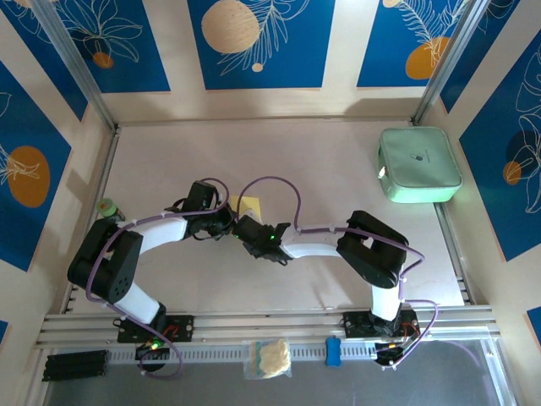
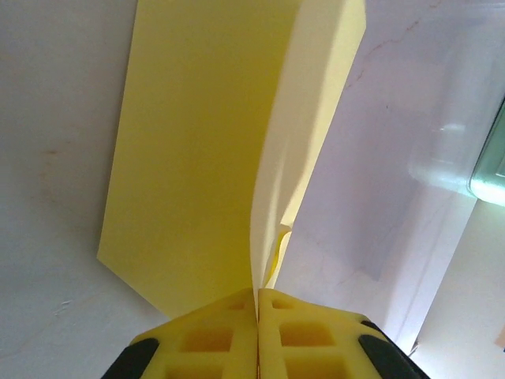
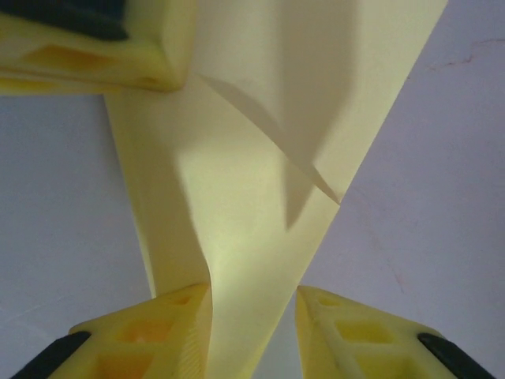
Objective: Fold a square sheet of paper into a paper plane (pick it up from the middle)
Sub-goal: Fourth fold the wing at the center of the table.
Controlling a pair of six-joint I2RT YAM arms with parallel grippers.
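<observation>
Well to the left of the mint-green case (image 1: 420, 165), the left gripper (image 2: 257, 309) is seen clenched on the square sheet of paper (image 1: 250, 205). The near edge of the sheet is pinched flat between its yellow pads (image 2: 213, 335). This hold is judged to serve as an anchor, so that the half-folded layers are kept together while a crease is worked. From the pinch, one broad flap is spread toward the side away from the case. A second flap is curled upward on the case side, with its long edge left free. Whether the lower flap rests on the table (image 1: 338, 161) cannot be told. Just on the case side of the sheet, the right gripper (image 3: 254, 320) is held unclenched. Its jaws are set apart astride a narrowing strip of the paper, and nothing is gripped. It is thought to be placed there to catch or press the slanted fold edge that is seen above its fingers. Between the sheet and the case a wide stretch of bare table is left, so room is given for the right arm to be drawn back. On the side away from the case, the space is taken up by the bent left arm.
</observation>
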